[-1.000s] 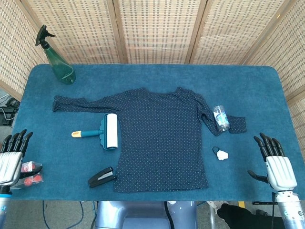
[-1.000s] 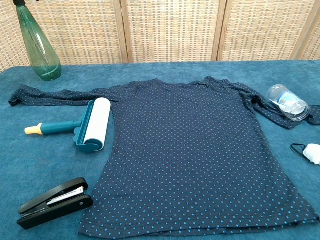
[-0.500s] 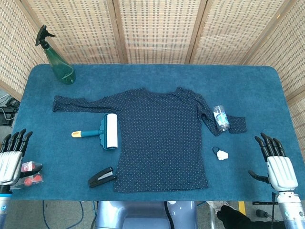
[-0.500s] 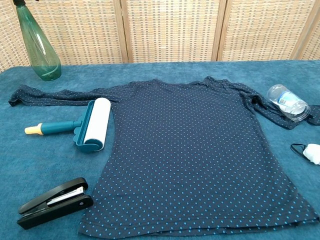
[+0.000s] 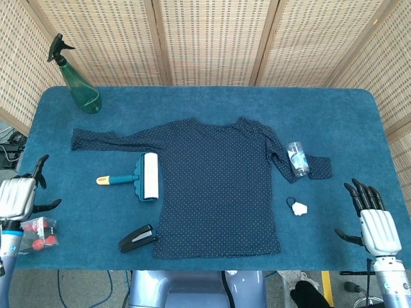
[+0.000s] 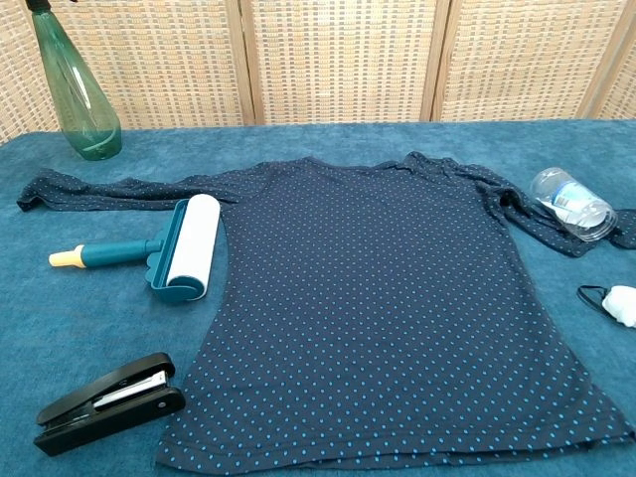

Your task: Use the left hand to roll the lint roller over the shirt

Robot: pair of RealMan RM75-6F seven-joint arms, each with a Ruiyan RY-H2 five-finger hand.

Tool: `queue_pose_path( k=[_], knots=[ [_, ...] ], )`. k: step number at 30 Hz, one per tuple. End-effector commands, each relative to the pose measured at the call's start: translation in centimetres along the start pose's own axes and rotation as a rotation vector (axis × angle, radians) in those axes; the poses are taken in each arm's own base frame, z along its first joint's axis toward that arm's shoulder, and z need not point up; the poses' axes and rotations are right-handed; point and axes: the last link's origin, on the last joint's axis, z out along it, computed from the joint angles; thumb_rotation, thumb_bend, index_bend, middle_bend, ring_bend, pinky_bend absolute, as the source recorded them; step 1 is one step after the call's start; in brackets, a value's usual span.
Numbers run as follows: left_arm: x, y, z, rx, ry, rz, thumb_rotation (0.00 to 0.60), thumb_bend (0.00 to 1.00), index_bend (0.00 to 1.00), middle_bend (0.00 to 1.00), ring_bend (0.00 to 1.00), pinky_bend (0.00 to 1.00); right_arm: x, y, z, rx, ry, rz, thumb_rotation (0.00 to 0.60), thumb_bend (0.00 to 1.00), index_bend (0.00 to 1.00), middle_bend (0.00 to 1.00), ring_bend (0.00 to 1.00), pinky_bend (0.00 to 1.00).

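Left robot hand [image 5: 14, 196]: hovered at the surface's left edge, holding nothing, fingers apart; absent from the chest view.
Right robot hand [image 5: 374, 221]: sat at the near right corner, empty, fingers spread and upright, well apart from the tool.
Lint roller [image 5: 137, 177]: lay on the surface just left of the shirt [image 5: 215, 186], its white drum touching or just beside the shirt's left hem line.
Direction from left robot hand: the roller lay toward about 2 o'clock, with its yellow-tipped handle end [image 5: 102, 180] nearest that hand.
Long axis: the handle ran roughly 9-to-3 o'clock; the drum crossed it, running 12-to-6.
Nearer hand: the left, clearly, which suits the task.
Next move, as a judgement: reach to the handle and close around it before any rolling.
Surface [image 5: 359, 128]: blue cloth-covered, also carrying a spray bottle [image 5: 78, 80], a stapler [image 5: 137, 238] and a clear bottle [image 5: 297, 158] on the right sleeve.
Room: woven wicker screens stood behind.
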Motion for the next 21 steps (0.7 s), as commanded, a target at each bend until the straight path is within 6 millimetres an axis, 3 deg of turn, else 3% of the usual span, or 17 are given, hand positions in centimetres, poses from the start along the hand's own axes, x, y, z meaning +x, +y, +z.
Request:
queue_pose_path(
  k=[1, 7, 21],
  knots=[
    [0.3, 0.2, 2.3, -0.011, -0.042, 0.001, 0.6, 0.17, 0.26, 0.81, 0.68, 0.64, -0.1, 0.0, 0.0, -0.001, -0.005, 0.0, 0.6, 0.11, 0.0, 0.0, 0.0, 0.0],
    [-0.2, 0.9, 4.8, -0.028, -0.111, 0.038, 0.6, 0.17, 0.35, 0.84, 0.7, 0.65, -0.4, 0.1, 0.2, -0.007, -0.016, -0.001, 0.6, 0.11, 0.0, 0.0, 0.0, 0.0],
    [-2.4, 4.2, 8.4, -0.066, -0.218, 0.08, 0.6, 0.23, 0.37, 0.84, 0.7, 0.65, -0.5, 0.2, 0.3, -0.012, -0.021, 0.003, 0.6, 0.11, 0.0, 0.0, 0.0, 0.0]
  ],
)
